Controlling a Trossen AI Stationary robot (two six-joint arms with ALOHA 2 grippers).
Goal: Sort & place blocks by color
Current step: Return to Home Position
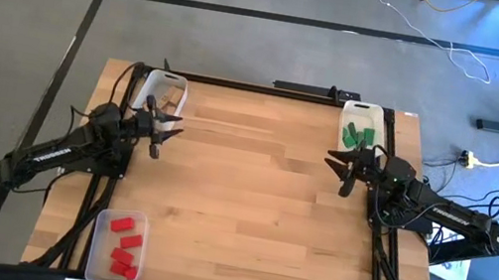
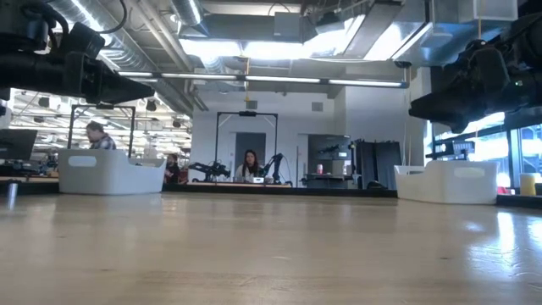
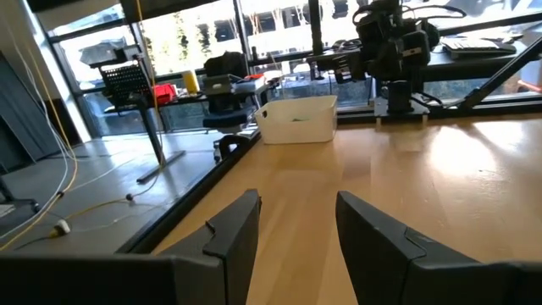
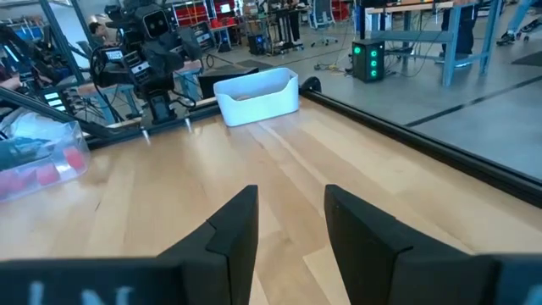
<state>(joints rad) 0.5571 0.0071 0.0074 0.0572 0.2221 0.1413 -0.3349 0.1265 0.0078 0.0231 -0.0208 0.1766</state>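
Zero blocks show on the wooden tabletop (image 1: 248, 210), and both pincers gape empty. Small green blocks (image 1: 359, 134) sit in the white plastic bin (image 1: 363, 106) at upper right, just above the right pincer (image 1: 335, 172); small red blocks (image 1: 124, 243) lie in the clear bin (image 1: 99, 255) at lower left, below the left pincer (image 1: 167, 139)

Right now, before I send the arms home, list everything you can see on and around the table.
red blocks: about four, red, in the clear bin.
green blocks: several, green, in the far right white bin.
wood blocks: count unclear, pale, in the far left white bin.
clear bin: one, clear, near left corner.
white bins: two, white, far left and far right corners.
table: one, light wood.
people: about three, in the room behind.
left tool: one, dark, open, by the far left bin.
right tool: one, dark, open, by the far right bin.
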